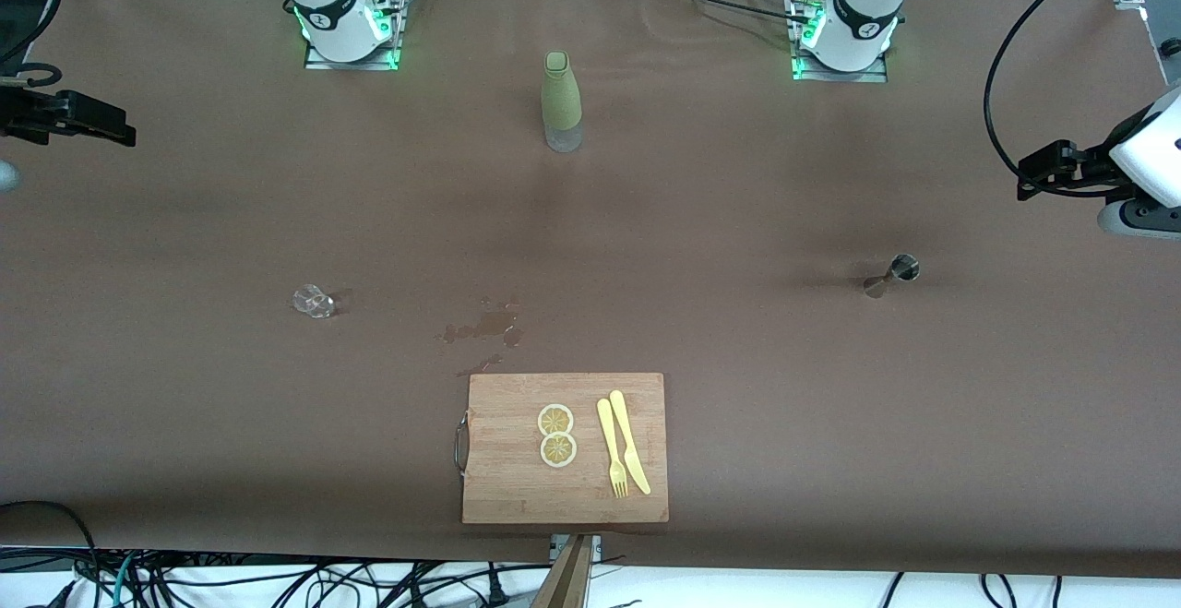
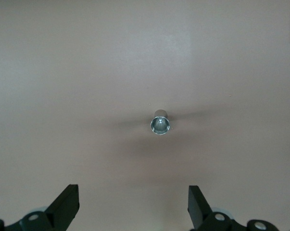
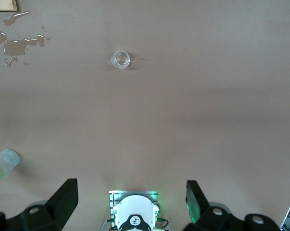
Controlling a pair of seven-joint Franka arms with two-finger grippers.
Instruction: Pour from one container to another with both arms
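Left pincer: my left pincer (image 2: 133, 209) hangs over the left arm's end of the worktop (image 1: 738, 220), fingers spread wide, nothing between them; the left arm (image 1: 1144, 170) waits.
Right pincer: my right pincer (image 3: 132, 204) hangs over the right arm's end, also spread wide and empty; the right arm (image 1: 65, 117) waits too.
Bottle: I see a green bottle (image 1: 561, 101) with a clear base standing upright, farther from the front camera than the cutting board (image 1: 565, 447).
Glass: a small clear glass (image 1: 314, 301) stands toward the right arm's end from the board.
Jigger: a metal jigger (image 1: 893, 273) stands upright toward the left arm's end from the board.
Spill: a wet patch (image 1: 484, 325) lies just off the board's farther edge, between board and bottle.
On the board: two lemon slices (image 1: 556, 435), touching, beside a yellow fork (image 1: 611, 447) and yellow knife (image 1: 630, 442).
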